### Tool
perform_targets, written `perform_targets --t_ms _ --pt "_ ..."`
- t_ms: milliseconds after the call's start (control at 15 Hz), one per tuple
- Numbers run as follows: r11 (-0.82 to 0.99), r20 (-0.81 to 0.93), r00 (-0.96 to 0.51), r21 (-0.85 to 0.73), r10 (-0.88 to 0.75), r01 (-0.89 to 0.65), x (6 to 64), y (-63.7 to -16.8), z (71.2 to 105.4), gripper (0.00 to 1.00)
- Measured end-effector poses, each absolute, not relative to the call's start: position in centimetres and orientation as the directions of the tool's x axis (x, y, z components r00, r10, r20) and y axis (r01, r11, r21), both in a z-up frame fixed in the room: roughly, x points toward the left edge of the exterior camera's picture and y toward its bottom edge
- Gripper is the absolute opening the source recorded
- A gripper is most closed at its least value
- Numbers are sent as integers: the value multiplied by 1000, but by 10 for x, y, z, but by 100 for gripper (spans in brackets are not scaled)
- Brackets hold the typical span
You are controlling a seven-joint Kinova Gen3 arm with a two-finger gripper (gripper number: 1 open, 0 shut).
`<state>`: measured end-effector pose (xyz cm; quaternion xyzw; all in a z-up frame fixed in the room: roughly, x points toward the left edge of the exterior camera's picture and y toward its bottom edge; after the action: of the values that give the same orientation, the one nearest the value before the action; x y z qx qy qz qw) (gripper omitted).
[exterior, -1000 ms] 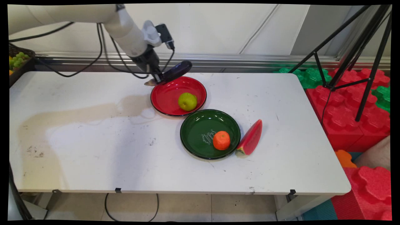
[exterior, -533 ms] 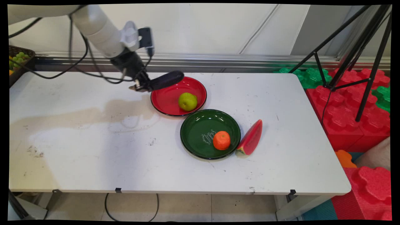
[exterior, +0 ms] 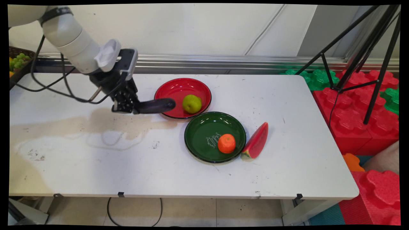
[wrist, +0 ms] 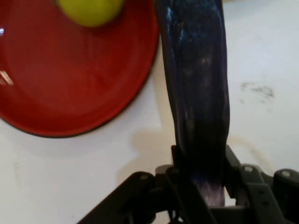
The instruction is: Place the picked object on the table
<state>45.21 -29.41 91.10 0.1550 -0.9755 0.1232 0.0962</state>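
Purple eggplant: held at its stem end, sticking out to 3 o'clock over red plate rim.
Gripper: jaws clamped on eggplant.
Handling: looks light, smooth, likely slippery; stem-end hold seems adequate.
Nearby: green apple on the plate.

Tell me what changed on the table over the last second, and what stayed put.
The gripper, shut on the eggplant, carried it from the far rim of the red plate leftward and toward the near side; it now juts over that plate's near-left edge. The green apple, green plate, orange and watermelon slice did not move.
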Motion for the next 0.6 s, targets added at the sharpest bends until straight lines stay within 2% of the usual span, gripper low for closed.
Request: perform_targets --t_ms 600 --pt "951 195 -947 -123 -256 -283 464 -278 876 0"
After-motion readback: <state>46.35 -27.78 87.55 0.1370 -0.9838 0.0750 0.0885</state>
